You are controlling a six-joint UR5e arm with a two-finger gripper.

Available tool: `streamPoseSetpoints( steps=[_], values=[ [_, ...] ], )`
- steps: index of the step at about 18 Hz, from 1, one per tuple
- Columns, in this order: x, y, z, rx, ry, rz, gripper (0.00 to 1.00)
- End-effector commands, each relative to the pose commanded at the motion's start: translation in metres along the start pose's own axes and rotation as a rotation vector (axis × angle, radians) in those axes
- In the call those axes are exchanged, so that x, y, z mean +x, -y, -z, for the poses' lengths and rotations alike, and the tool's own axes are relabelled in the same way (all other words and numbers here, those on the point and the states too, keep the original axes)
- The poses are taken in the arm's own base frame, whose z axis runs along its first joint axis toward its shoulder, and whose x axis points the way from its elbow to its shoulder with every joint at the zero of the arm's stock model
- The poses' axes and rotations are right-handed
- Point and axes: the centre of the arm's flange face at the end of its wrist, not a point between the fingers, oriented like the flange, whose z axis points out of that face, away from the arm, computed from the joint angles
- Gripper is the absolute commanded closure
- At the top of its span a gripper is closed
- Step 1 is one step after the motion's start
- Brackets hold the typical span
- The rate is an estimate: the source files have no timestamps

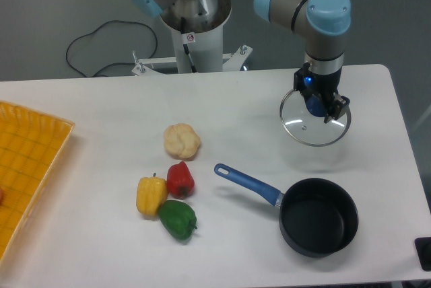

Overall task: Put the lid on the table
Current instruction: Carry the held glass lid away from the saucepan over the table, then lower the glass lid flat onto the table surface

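the two-finger gripper [316,104] at the end of the grey and light-blue arm is sitting in the upper right of the frame, pointing down, with its fingers closing in on the blue centre knob of the round clear glass lid with a thin metal rim [314,125]. the gripper is holding the lid by that knob, and the disc is hanging beneath it, facing the camera at a slight tilt. a faint shadow is lying on the large white flat tabletop with rounded corners [87,234] just below the lid; whether the lid's lower edge is touching the surface or hanging just above it cannot be told.

the black round pot with a blue handle [318,217] is standing in the lower right of the frame, below the lid and apart from it, open at the top, with its handle reaching toward the upper left.

in the middle of the frame a pale, lumpy cauliflower head [182,141] is resting on the table. below it three bell peppers are lying close together: a red pepper [180,179], a yellow pepper [151,195] just to its left and touching it, and a green pepper [178,219] just below both.

at the left edge of the frame a yellow-orange grid-patterned tray [27,167] is sitting, partly cut off. a black cable [101,39] is looping over the grey floor behind the table at the upper left.
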Motion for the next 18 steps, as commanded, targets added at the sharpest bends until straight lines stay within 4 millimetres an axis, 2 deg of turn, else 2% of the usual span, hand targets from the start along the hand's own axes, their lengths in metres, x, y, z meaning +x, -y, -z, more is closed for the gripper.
streamPoseSetpoints(
  steps=[8, 18],
  values=[
    [0.007, 0.000, -0.037, -0.010, -0.044, 0.023, 0.44],
    [-0.002, 0.000, -0.056, -0.011, -0.061, 0.021, 0.45]
  ],
)
